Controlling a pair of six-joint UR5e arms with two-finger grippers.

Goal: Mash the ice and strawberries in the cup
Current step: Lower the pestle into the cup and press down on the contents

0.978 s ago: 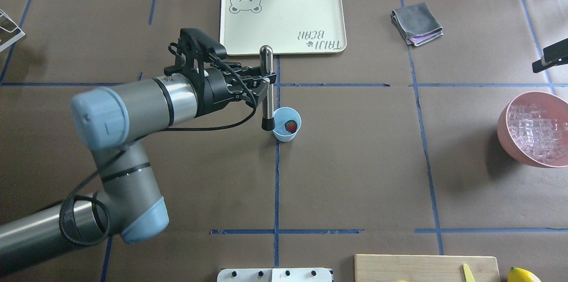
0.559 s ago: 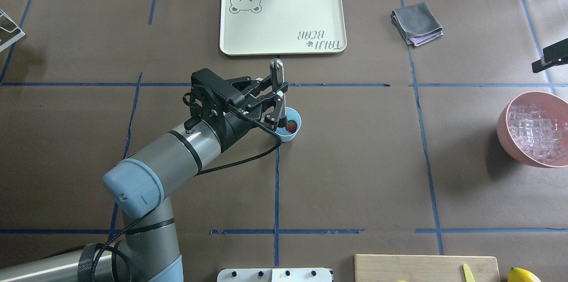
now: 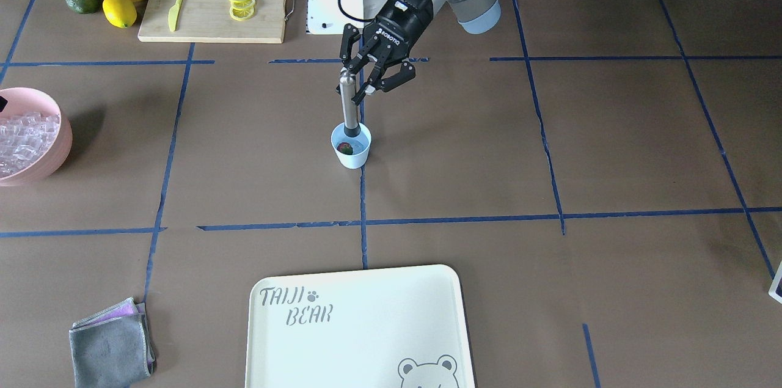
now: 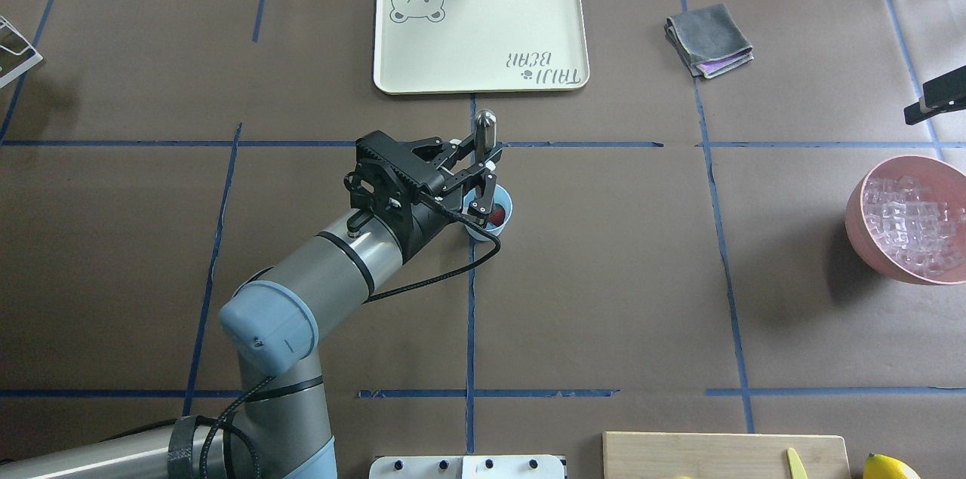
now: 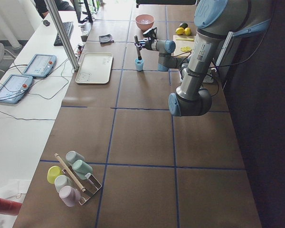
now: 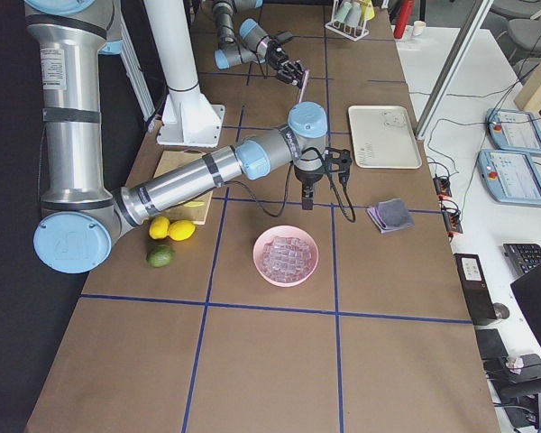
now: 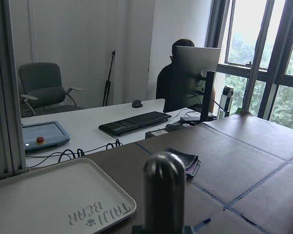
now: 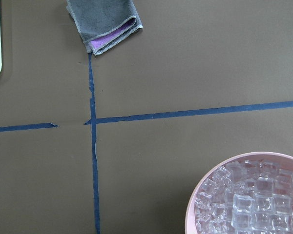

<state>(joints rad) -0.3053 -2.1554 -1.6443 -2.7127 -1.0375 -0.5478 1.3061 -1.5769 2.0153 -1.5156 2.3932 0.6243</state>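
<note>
On the left of the overhead view, the left arm (image 4: 332, 268) comes in from the near edge and slants toward the middle of the brown-papered table (image 4: 604, 298). At its end the left gripper (image 4: 483, 166) is clenched on a masher (image 4: 487, 128), a shiny metal rod with a rounded top. Its fingers hold the rod high on the shaft, just under that top. The masher stands close to upright, and its dark lower end hovers just above the cup (image 4: 506, 219).

The cup is small and light blue. It stands upright by a blue tape line near the table's centre, partly hidden behind the gripper. Inside it, below the masher's foot, lies the red strawberry (image 4: 498, 214). The front-facing view also shows it low in the cup.

Beyond the cup, at the far edge, lies a cream tray (image 4: 475, 19) with a bear drawing. Further right, a folded grey cloth (image 4: 709, 38) rests well apart from the cup.

At the near edge lies a wooden cutting board (image 4: 724, 455) with a yellow knife (image 4: 795, 462) on it and a lemon (image 4: 890, 468) just beside it.

At the far right stands a pink bowl (image 4: 856, 219) heaped with the ice (image 4: 906, 226), clear cubes well apart from the cup. The right gripper (image 6: 307, 203) hangs near that bowl, and it is open.
</note>
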